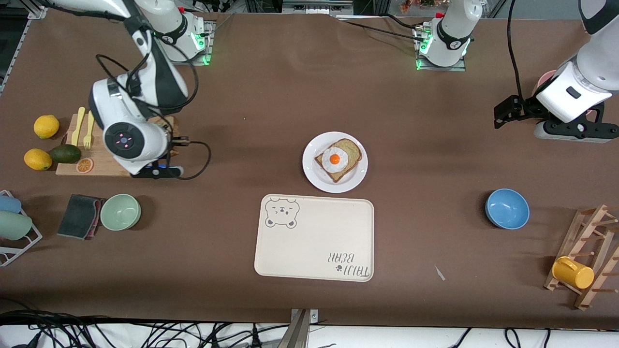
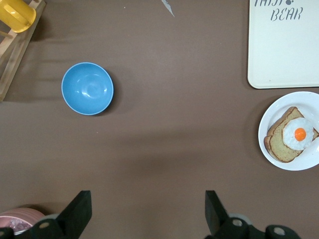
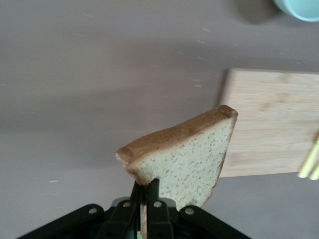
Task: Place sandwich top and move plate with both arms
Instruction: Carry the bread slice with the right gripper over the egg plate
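Observation:
The sandwich top (image 3: 187,154), a speckled light-brown slice with a darker crust, stands on edge in my right gripper (image 3: 146,186), which is shut on its lower edge. That gripper hangs over bare table just beside the wooden cutting board (image 1: 104,162) at the right arm's end of the table; the wrist hides it in the front view. The white plate (image 1: 316,179) sits mid-table and carries a bread slice with a fried egg (image 1: 337,157). My left gripper (image 2: 148,195) is open and empty above bare table at the left arm's end, well away from the plate (image 2: 271,155).
A beige bear tray (image 1: 314,241) lies just nearer the front camera than the plate. A blue bowl (image 1: 507,209) and a rack with a yellow mug (image 1: 573,272) stand toward the left arm's end. A green bowl (image 1: 120,211), a folded dark cloth, lemons and an avocado surround the board.

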`<control>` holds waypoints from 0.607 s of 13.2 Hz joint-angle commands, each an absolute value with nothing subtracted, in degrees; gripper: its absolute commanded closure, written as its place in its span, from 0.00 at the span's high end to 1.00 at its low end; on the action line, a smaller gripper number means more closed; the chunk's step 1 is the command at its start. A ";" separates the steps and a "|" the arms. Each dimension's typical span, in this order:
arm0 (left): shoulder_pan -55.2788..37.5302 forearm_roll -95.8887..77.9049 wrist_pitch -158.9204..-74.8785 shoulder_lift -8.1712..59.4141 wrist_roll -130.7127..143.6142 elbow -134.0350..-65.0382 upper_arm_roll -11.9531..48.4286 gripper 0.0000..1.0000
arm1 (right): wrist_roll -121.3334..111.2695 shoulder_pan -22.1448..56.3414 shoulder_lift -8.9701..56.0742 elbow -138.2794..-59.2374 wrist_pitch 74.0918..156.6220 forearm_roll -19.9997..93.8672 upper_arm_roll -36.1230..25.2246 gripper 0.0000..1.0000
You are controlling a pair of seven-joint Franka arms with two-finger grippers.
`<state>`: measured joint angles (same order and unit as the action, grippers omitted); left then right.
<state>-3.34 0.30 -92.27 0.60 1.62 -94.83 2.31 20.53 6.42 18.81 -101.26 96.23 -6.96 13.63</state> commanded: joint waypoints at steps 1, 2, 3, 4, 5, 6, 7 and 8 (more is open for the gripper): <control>-3.43 -0.26 -91.14 1.23 1.93 -93.16 2.29 1.00 | 27.82 11.05 22.22 -93.81 94.04 -3.35 14.59 0.00; -3.43 -0.35 -91.14 1.32 1.93 -93.16 2.29 1.00 | 34.30 13.77 25.89 -89.43 94.04 -2.03 14.50 0.00; -3.43 -0.35 -91.14 1.32 1.85 -93.16 2.29 1.00 | 40.11 15.10 30.36 -82.95 93.87 -1.41 14.59 0.00; -3.43 -0.35 -91.06 1.32 1.93 -93.16 2.29 1.00 | 43.82 16.86 34.15 -77.57 93.61 -0.88 14.68 0.00; -3.43 -0.35 -91.05 1.23 1.93 -93.16 2.29 1.00 | 46.55 18.18 37.15 -73.08 93.43 0.60 14.59 0.00; -3.43 -0.35 -91.05 1.23 1.93 -93.16 2.29 1.00 | 49.54 18.80 39.79 -69.30 93.60 2.62 14.59 0.00; -3.43 -0.35 -91.14 1.23 1.85 -93.16 2.29 1.00 | 53.14 19.24 41.99 -66.04 94.13 4.55 14.59 0.00; -3.43 -0.35 -91.06 1.23 1.93 -93.16 2.29 1.00 | 57.00 20.12 43.58 -63.31 94.91 6.40 14.59 0.00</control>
<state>-3.34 0.30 -92.27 0.63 1.62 -94.79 2.30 51.15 19.19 37.69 -73.34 96.37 3.11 14.69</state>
